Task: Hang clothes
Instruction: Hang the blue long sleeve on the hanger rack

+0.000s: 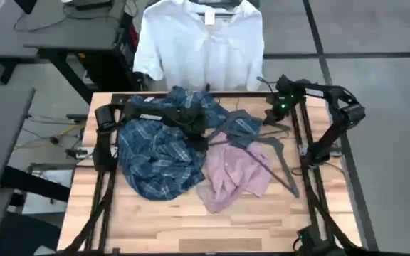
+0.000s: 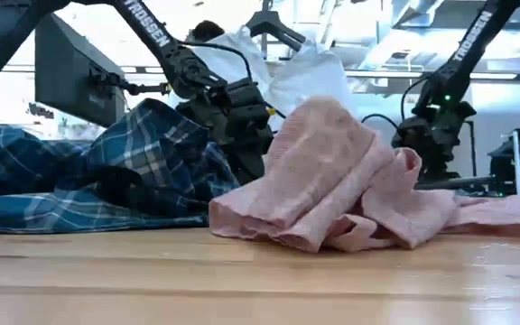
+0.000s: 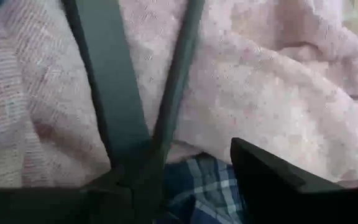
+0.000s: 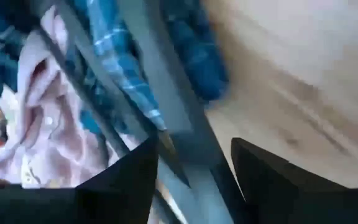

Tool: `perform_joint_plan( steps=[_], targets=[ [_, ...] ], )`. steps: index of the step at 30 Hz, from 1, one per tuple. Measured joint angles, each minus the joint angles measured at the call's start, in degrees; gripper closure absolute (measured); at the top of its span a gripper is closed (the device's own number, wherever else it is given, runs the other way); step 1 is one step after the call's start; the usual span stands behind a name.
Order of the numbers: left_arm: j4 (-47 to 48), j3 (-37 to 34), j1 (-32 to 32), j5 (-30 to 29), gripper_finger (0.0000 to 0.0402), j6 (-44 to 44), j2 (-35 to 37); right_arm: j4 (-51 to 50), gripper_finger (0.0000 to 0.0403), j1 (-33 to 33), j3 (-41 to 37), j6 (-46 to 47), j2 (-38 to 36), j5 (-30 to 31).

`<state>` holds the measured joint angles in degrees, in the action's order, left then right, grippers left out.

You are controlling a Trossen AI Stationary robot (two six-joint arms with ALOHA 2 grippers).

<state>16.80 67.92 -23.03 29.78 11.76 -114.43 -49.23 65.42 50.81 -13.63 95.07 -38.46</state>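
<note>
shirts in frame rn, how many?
3. White shirt hangs on a hanger beyond the table's far edge. Plaid shirt is heaped on the table's left half. Pink shirt is crumpled at center, right of the plaid. More could be buried underneath.

Overhead looks straight down, low camera level across the table (image 1: pixel 191 231); wrist cameras sit close; all share clothing.

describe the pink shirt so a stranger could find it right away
On the wooden table, look right of the big blue plaid shirt. The pink shirt lies crumpled there, a dark hanger across it. It is the only plain dusty pink garment.
</note>
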Motion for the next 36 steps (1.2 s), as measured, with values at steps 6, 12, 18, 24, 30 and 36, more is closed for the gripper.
perform_joint_plan(
  steps=[6, 12, 18, 24, 30, 36],
  targets=[
    [0.0, 0.0, 0.0, 0.02, 0.0228, -0.18, 0.17, -0.28, 0.0309, -3.99, -0.02, -1.96, 0.0, -0.04],
    [4.6, 2.73, -0.19, -0.21, 0.0228, 0.05, 1.59, -2.11, 0.0343, -5.63, 0.2, -2.43, -1.68, -0.45],
    [16.02, 8.84, -0.17, -7.52, 0.0228, -3.65, 8.61, -6.14, 0.0343, -7.65, 2.95, -1.38, -7.69, 4.23],
    [30.63, 17.01, -1.02, -17.49, 0.0228, -8.96, 16.42, -9.01, 0.0352, -9.58, 8.84, 1.58, -15.29, 5.08],
    [41.03, 20.68, -5.75, -19.47, 0.0228, -7.2, 24.69, -12.15, 0.0375, -11.61, 15.32, 3.67, -20.06, 5.72],
    [47.09, 20.81, -17.16, -30.25, 0.0228, -7.17, 29.04, -11.66, 0.0375, -12.78, 19.85, 6.38, -22.62, 6.77]
  ],
)
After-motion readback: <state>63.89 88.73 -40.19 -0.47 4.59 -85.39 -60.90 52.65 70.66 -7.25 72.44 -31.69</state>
